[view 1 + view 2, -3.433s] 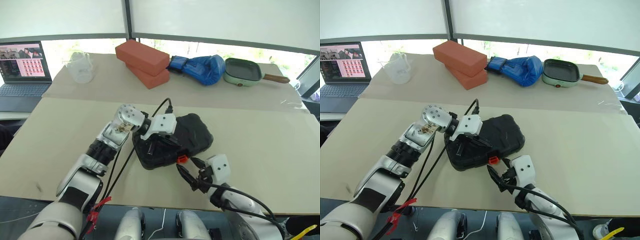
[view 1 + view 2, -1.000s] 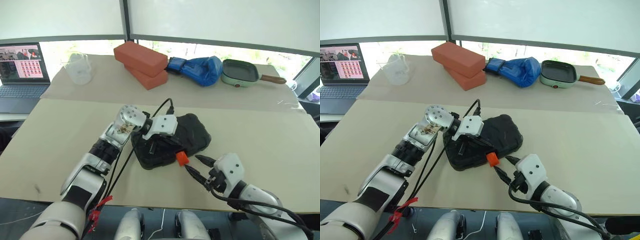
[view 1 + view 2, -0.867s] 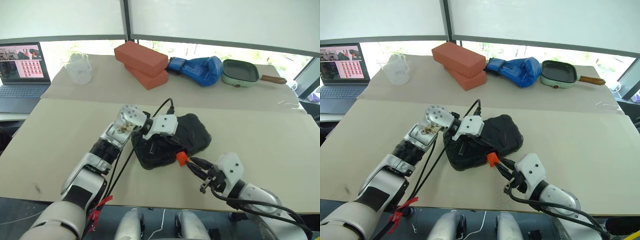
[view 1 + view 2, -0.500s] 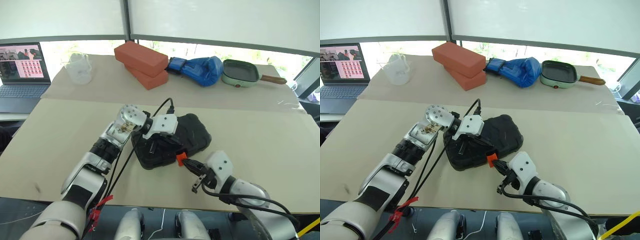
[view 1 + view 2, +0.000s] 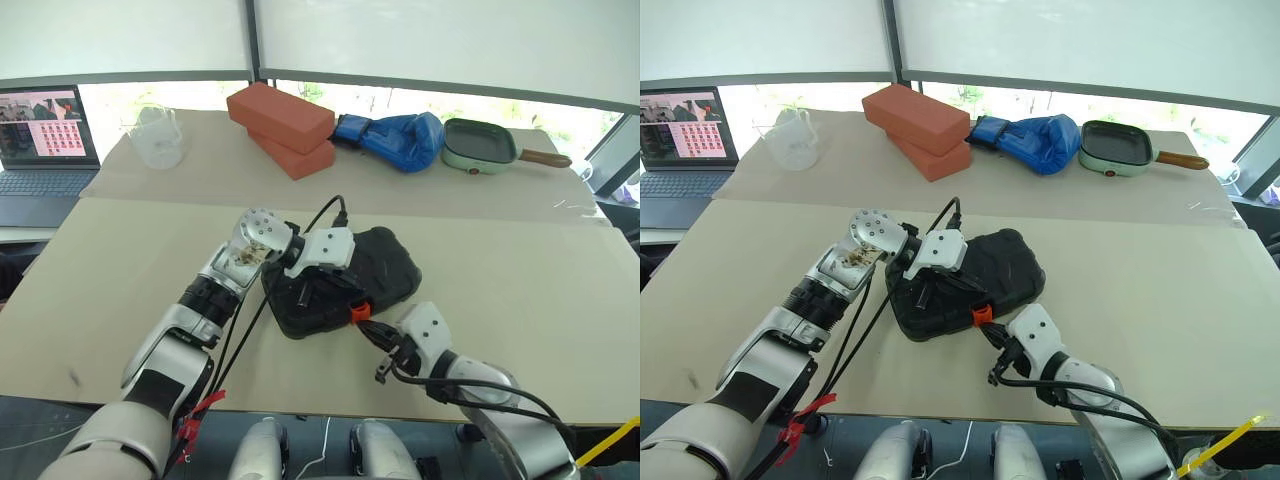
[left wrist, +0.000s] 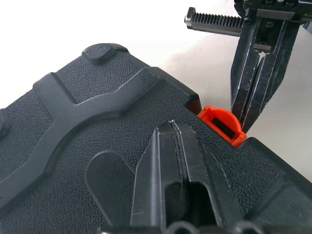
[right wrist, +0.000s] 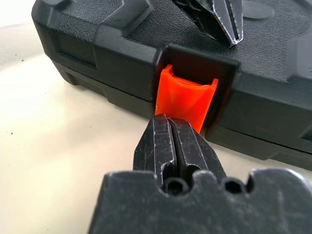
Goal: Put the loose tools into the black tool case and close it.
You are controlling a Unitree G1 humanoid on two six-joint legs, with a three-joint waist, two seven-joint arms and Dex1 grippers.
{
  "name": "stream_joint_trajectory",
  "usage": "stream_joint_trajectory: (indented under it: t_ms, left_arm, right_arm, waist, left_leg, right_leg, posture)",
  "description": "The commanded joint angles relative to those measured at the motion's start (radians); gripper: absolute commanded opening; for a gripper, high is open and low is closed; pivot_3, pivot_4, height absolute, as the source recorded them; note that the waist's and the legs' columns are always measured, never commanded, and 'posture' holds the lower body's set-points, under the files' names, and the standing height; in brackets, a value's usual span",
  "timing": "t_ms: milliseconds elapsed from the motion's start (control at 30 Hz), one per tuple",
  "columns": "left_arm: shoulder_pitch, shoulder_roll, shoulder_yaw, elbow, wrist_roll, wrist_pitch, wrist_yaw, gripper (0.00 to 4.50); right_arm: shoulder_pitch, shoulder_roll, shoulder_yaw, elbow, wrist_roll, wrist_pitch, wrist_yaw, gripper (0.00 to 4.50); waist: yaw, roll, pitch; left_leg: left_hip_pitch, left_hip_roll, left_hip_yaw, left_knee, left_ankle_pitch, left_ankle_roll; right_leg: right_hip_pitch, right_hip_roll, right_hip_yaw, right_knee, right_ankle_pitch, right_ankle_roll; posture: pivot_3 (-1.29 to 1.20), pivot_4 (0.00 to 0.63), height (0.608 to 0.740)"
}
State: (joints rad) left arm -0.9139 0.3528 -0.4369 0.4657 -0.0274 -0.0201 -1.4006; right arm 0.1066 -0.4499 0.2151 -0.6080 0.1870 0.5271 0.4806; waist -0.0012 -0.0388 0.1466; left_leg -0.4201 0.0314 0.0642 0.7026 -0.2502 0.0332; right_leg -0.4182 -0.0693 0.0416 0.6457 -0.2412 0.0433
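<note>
While the left claw (image 5: 300, 290) presses closed on the shut black case (image 5: 385, 270), the right claw (image 7: 169, 127), also closed, touches its orange latch (image 7: 186, 99).

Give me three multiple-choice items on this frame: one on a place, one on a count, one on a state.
1. Where do the right gripper's fingers sit?
A. at the orange latch
B. over the frying pan
C. beside the laptop

2. How many red bricks lie at the back of the table?
A. one
B. two
C. four

3. How does the black tool case stand?
A. wide open
B. lid down
C. on its end

Answers:
1 A: the right wrist view shows the shut fingers at the latch's lower edge.
2 B: two bricks are stacked there.
3 B: the lid lies on the base, with the shut left gripper on top.
</note>
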Motion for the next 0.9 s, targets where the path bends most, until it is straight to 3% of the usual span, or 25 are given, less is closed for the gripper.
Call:
stream_joint_trajectory:
  t_ms: [33, 700, 833, 900]
  left_arm:
    - [0.016, 0.002, -0.04, 0.015, 0.055, 0.011, 0.001, 0.0]
    - [0.038, 0.002, -0.052, 0.01, 0.071, 0.007, -0.003, 0.0]
    - [0.044, 0.017, -0.038, 0.025, 0.064, 0.017, -0.006, 0.0]
    - [0.05, 0.041, -0.008, 0.02, 0.047, 0.055, -0.004, 0.26]
  right_arm:
    - [-0.026, 0.015, -0.01, -0.016, -0.008, -0.023, -0.015, 0.06]
    - [-0.078, 0.088, -0.031, 0.042, -0.039, -0.037, -0.041, 0.06]
    - [-0.039, 0.046, -0.063, -0.022, 0.017, -0.011, 0.024, 0.06]
    - [-0.002, -0.018, -0.11, -0.071, 0.078, 0.002, 0.1, 0.61]
  waist:
    - [-0.001, 0.0, 0.0]
    - [-0.002, 0.0, 0.0]
    - [-0.002, 0.0, 0.0]
    - [-0.001, 0.0, 0.0]
  left_leg:
    - [0.0, 0.0, 0.0, 0.0, 0.0, 0.0]
    - [0.0, 0.0, 0.0, 0.0, 0.0, 0.0]
    - [0.0, 0.0, 0.0, 0.0, 0.0, 0.0]
    - [0.0, 0.0, 0.0, 0.0, 0.0, 0.0]
  right_leg:
    - [0.0, 0.0, 0.0, 0.0, 0.0, 0.0]
    - [0.0, 0.0, 0.0, 0.0, 0.0, 0.0]
    - [0.0, 0.0, 0.0, 0.0, 0.0, 0.0]
    - [0.0, 0.0, 0.0, 0.0, 0.0, 0.0]
  posture:
    - [0.0, 0.15, 0.738]
    - [0.0, 0.15, 0.738]
    - [0.0, 0.15, 0.738]
    - [0.0, 0.15, 0.738]
